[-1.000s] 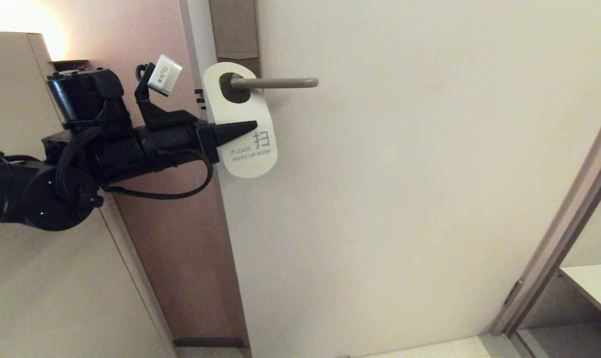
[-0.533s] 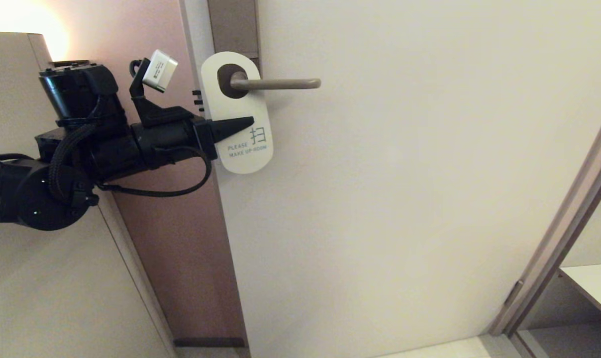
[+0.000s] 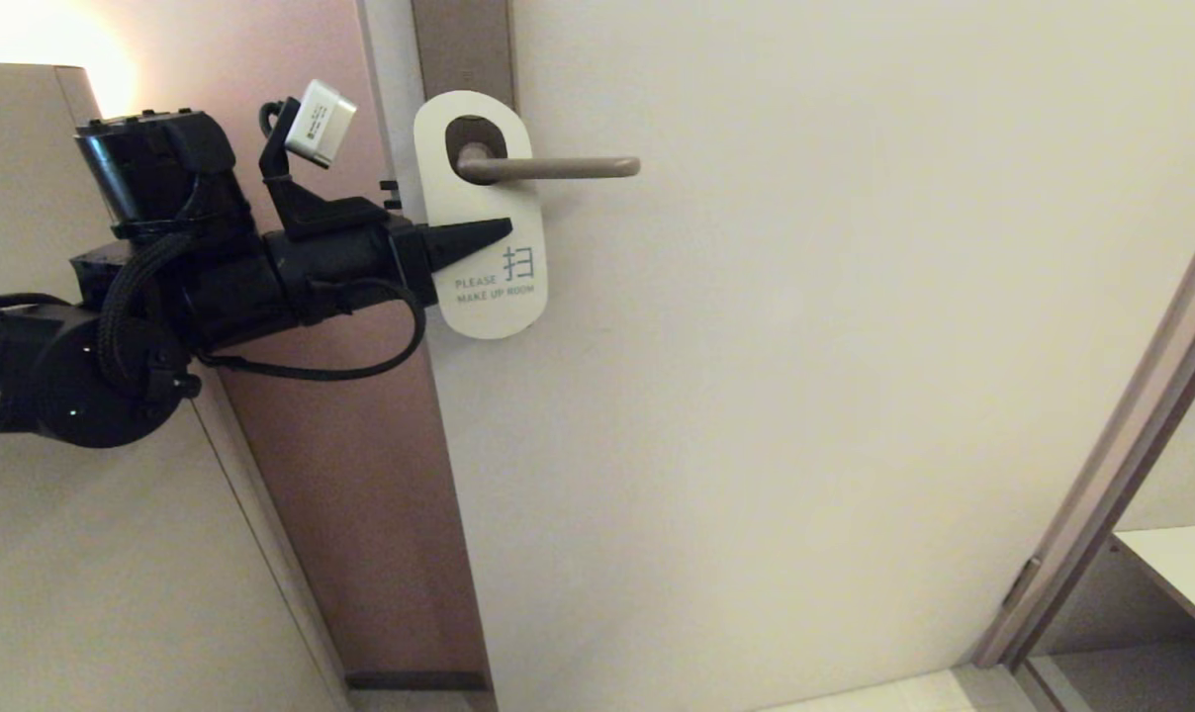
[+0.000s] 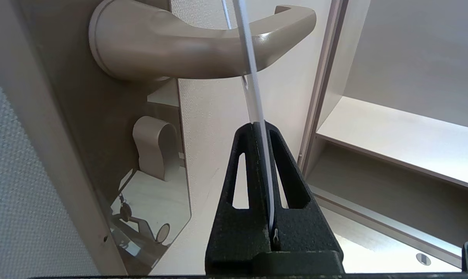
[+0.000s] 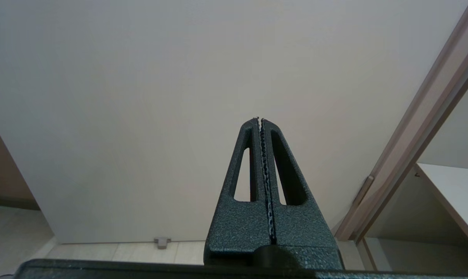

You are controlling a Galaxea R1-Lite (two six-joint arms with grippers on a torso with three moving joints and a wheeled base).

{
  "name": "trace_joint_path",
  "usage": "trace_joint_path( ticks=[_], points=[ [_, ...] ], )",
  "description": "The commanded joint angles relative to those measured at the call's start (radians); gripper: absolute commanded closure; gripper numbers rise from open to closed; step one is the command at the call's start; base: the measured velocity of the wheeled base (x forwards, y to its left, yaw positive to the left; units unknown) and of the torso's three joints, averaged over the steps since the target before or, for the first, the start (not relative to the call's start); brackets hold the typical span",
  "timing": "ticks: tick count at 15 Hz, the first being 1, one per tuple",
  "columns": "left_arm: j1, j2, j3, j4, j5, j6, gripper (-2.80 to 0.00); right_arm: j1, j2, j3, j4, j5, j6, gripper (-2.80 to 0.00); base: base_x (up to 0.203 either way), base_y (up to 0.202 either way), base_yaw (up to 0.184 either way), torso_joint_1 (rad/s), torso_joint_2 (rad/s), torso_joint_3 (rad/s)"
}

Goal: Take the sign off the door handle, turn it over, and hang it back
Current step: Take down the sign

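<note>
The white sign (image 3: pixel 484 188) shows its "PLEASE MAKE UP ROOM" face. The door handle (image 3: pixel 558 167), a beige-grey lever on a brown backplate (image 3: pixel 464 44), passes through the lower part of its oval hole. My left gripper (image 3: pixel 504 229) is shut on the sign's middle from the left. In the left wrist view the sign (image 4: pixel 253 93) is seen edge-on, clamped in my left gripper (image 4: pixel 259 124), and crosses the handle (image 4: pixel 195 50) near its bent end. My right gripper (image 5: pixel 259 119) is shut and empty, facing the bare door, out of the head view.
The cream door (image 3: pixel 805 346) fills the middle. A pinkish door frame (image 3: pixel 350 445) and beige wall panel (image 3: pixel 83 554) are on the left. A door jamb (image 3: pixel 1122 445) and white shelf (image 3: pixel 1186 569) stand at the right.
My left gripper has raised the sign, so the handle now sits lower in the oval hole. The sign has also straightened from its tilt and shifted slightly right.
</note>
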Motion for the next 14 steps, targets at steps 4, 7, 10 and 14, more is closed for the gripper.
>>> trace_joint_path(
  ticks=[4, 7, 10, 14],
  points=[
    [-0.018, -0.020, 0.001, 0.029, -0.002, 0.005, 0.00, 0.001, 0.002, 0.000, 0.000, 0.001, -0.001, 0.00, 0.000, 0.000, 0.000, 0.000, 0.00, 0.000],
    [-0.019, -0.032, 0.002, 0.043, 0.000, 0.022, 0.00, -0.001, 0.000, 0.000, 0.000, 0.001, -0.001, 0.00, 0.000, 0.000, 0.000, 0.000, 0.00, 0.000],
    [-0.021, -0.043, 0.002, 0.051, 0.002, 0.025, 0.00, 0.000, 0.000, 0.000, 0.000, 0.001, -0.001, 0.00, 0.000, 0.000, 0.000, 0.000, 0.00, 0.000],
    [-0.021, -0.058, 0.008, 0.106, 0.015, 0.093, 0.00, 0.001, 0.000, 0.000, 0.000, 0.001, -0.001, 0.00, 0.000, 0.000, 0.000, 0.000, 0.00, 0.000]
  ],
)
